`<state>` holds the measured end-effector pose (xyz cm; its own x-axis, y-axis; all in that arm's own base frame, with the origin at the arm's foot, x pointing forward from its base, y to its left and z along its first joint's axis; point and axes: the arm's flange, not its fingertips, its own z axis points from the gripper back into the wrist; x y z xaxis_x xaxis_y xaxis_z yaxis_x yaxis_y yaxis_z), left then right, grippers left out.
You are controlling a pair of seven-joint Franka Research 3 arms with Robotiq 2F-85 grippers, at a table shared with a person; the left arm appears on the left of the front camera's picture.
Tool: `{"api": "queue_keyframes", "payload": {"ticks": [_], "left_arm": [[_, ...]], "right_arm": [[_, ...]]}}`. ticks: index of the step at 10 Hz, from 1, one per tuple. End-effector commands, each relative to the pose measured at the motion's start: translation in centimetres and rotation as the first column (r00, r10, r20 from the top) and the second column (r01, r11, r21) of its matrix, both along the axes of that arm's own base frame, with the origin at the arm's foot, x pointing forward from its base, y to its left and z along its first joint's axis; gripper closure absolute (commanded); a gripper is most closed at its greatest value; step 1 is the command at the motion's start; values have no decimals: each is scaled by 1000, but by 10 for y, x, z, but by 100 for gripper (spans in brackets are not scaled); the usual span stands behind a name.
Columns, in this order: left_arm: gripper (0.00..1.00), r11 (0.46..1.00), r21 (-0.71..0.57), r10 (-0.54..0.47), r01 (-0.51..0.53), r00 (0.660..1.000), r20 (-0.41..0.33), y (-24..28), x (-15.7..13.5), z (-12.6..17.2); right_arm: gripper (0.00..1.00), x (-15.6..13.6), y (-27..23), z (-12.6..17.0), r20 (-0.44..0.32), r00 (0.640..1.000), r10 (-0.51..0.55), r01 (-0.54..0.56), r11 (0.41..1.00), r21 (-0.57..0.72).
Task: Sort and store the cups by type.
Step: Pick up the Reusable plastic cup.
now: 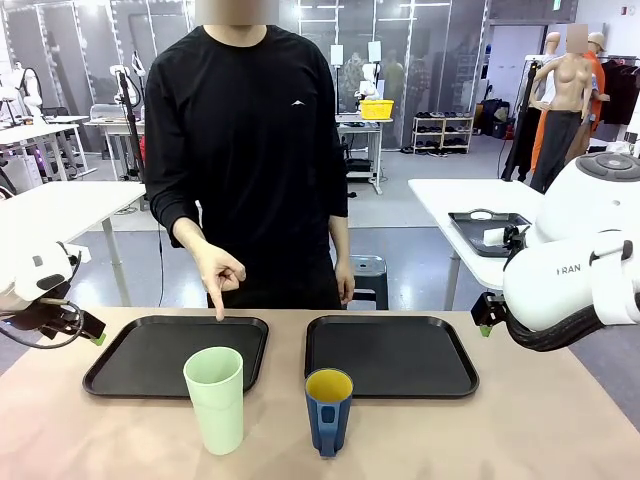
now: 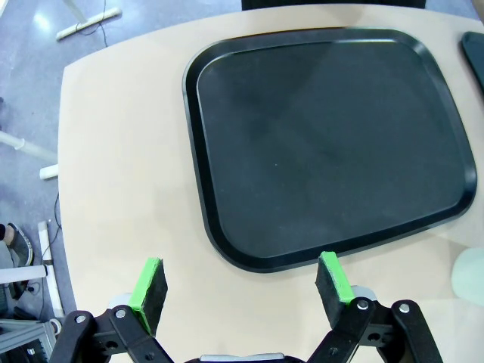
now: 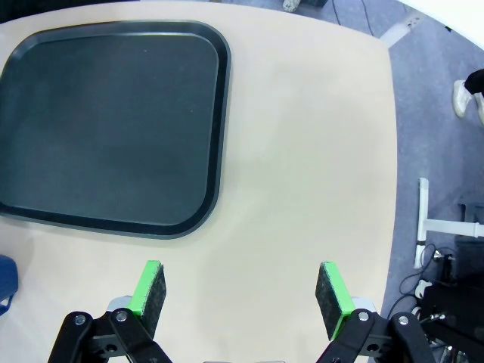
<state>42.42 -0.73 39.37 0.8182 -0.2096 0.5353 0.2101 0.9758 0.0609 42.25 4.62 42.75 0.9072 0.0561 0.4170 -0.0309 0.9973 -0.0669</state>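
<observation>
A tall pale mint-green tumbler stands near the table's front, just ahead of the left black tray. To its right stands a shorter dark blue mug with a yellow inside, in front of the right black tray. My left gripper hangs open over the left tray's near corner, holding nothing; the tumbler's edge peeks in at the right. Beside the right tray, my right gripper is open above bare table, with the mug's edge at far left. The person's hand points a finger down at the left tray's far rim.
The left arm hovers at the table's left edge and the right arm at its right edge. The person stands at the far side behind the trays. A stool is behind them. Bare tabletop lies around both cups.
</observation>
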Motion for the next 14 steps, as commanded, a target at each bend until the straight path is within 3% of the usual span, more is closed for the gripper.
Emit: {"api": "queue_keyframes", "payload": {"ticks": [1, 3, 5, 6, 7, 9, 11, 14], "left_arm": [[0, 1000, 0, 0, 0, 1000, 0, 0, 0, 0], [0, 1000, -1, 7, -7, 1000, -9, 7, 2, -4], [0, 984, 91, -154, 155, 988, -16, 11, -3, -1], [0, 947, 139, -283, 289, 957, -64, 14, -8, 1], [0, 928, 129, -342, 349, 937, -68, 13, -10, 0], [0, 795, 215, -546, 567, 824, -151, 4, -13, -7], [0, 664, 286, -665, 691, 720, -199, -7, -14, -11], [0, 571, 273, -753, 775, 626, -203, -25, -17, -16]], "right_arm": [[0, 0, 0, -1, -1, 1000, 1, -1, 1000, 0], [0, 0, 0, -1, -1, 1000, 1, -1, 1000, 0], [0, 0, 0, -1, -1, 1000, 1, -1, 1000, 0], [0, 0, 0, -1, -1, 1000, 1, -1, 1000, 0], [0, 0, 0, -1, -1, 1000, 1, -1, 1000, 0], [0, 0, 0, -1, -1, 1000, 1, -1, 1000, 0], [0, 0, 0, -1, -1, 1000, 1, -1, 1000, 0], [0, 0, 0, -1, -1, 1000, 1, -1, 1000, 0]]}}
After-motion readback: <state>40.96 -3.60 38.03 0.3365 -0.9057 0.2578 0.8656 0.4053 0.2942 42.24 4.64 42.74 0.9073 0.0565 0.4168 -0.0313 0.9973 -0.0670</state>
